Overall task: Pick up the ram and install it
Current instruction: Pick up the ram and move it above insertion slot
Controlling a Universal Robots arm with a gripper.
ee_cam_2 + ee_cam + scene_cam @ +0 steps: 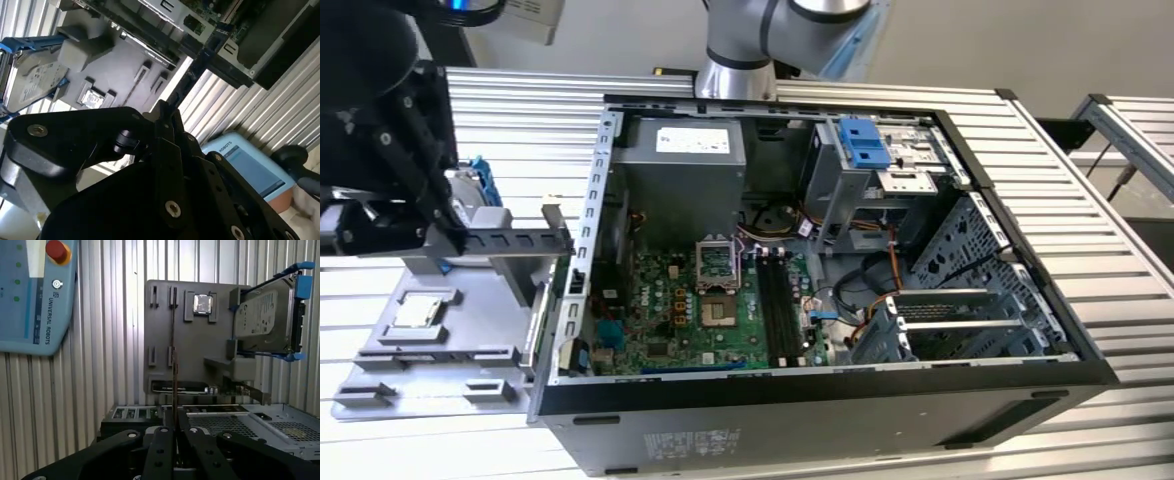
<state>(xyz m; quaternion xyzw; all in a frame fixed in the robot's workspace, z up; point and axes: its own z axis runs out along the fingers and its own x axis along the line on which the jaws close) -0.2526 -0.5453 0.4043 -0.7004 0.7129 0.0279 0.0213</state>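
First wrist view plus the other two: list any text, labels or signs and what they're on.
teach pendant: lettering down its face, a brand name, left unquoted; red button near one corner.
hard drive: white label, print too small to read.
power supply, exterior view: white label, too small to read.
computer case outer panel: sticker, too small to read.
ram in the shut end effector: edge-on, no label face visible.

Bright, even lighting overall. Ribbed silver metal table [235,105] blows out white in the second wrist view; black gripper [162,107] up close is dark, soft mush.
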